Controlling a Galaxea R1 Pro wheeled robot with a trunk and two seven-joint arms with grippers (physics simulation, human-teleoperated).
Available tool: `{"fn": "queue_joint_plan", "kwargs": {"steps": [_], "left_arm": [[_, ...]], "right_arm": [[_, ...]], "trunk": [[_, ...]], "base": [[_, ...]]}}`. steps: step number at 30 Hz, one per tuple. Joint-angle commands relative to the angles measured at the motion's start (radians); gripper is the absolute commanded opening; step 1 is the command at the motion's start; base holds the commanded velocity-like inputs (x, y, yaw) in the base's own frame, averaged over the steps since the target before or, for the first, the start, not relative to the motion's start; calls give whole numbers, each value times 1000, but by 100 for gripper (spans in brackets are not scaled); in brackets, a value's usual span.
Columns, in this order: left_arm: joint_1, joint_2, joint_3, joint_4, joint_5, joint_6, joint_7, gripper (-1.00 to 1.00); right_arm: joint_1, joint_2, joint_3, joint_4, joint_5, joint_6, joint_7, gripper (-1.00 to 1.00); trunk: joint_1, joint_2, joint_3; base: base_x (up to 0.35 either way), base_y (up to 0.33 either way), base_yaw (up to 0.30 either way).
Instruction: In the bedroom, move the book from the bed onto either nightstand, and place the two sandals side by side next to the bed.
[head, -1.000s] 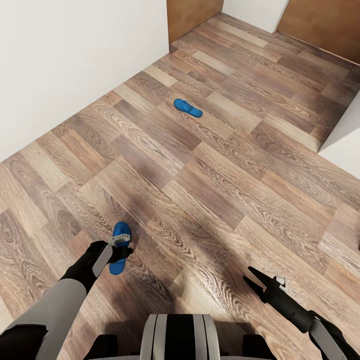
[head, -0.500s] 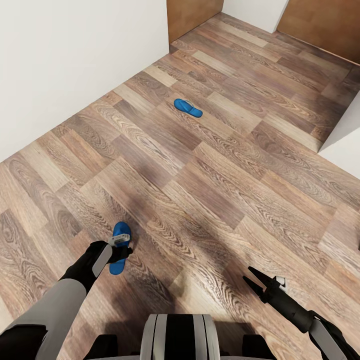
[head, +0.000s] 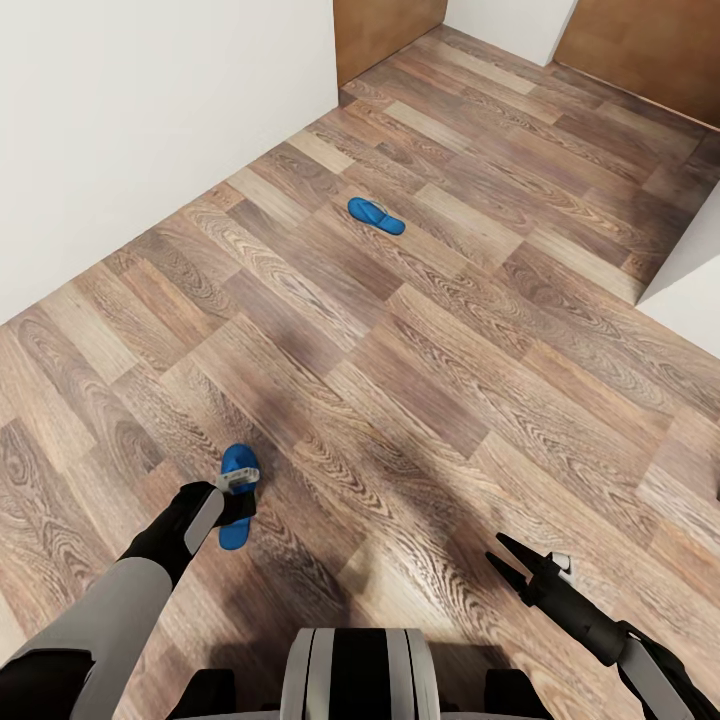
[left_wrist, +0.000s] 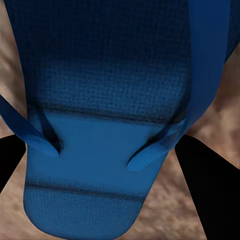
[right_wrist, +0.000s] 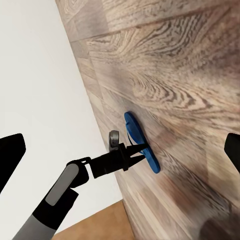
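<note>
One sandal (head: 238, 480) between left pincer (head: 243, 497) tips.

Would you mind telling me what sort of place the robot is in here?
Likely a home interior room: light wood-plank floor, plain white wall, brown wooden door, and a bright blue flat sandal lying loose.

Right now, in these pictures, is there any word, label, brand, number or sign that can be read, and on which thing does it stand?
None: no text can be read in any view.
Near sandal, at the left claw: plain blue sole and straps, no brand mark, also close up in the left wrist view.
Far sandal: too small to show any print.
Wood-plank floor, white wall, brown doors: bare, no signs.
</note>
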Motion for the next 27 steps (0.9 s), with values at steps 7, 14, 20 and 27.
{"fn": "queue_joint_plan", "kwargs": {"steps": [7, 14, 20, 27], "left_arm": [[0, 1, -5, -2, 10, 4, 5, -100], [0, 5, -5, -2, 12, 12, 2, -100], [0, 6, -6, -2, 13, 13, 0, -100], [0, 8, -7, -2, 13, 13, 0, -100]], "right_arm": [[0, 0, 0, 0, -6, 7, 0, 100], [0, 0, 0, 0, -5, 7, 0, 100], [0, 0, 0, 0, -5, 7, 0, 100], [0, 0, 0, 0, -5, 7, 0, 100]], "trunk": [[0, 0, 0], [-2, 1, 15], [-5, 2, 38], [-8, 4, 65]], "base": [[0, 0, 0], [0, 0, 0], [0, 0, 0], [0, 0, 0]]}}
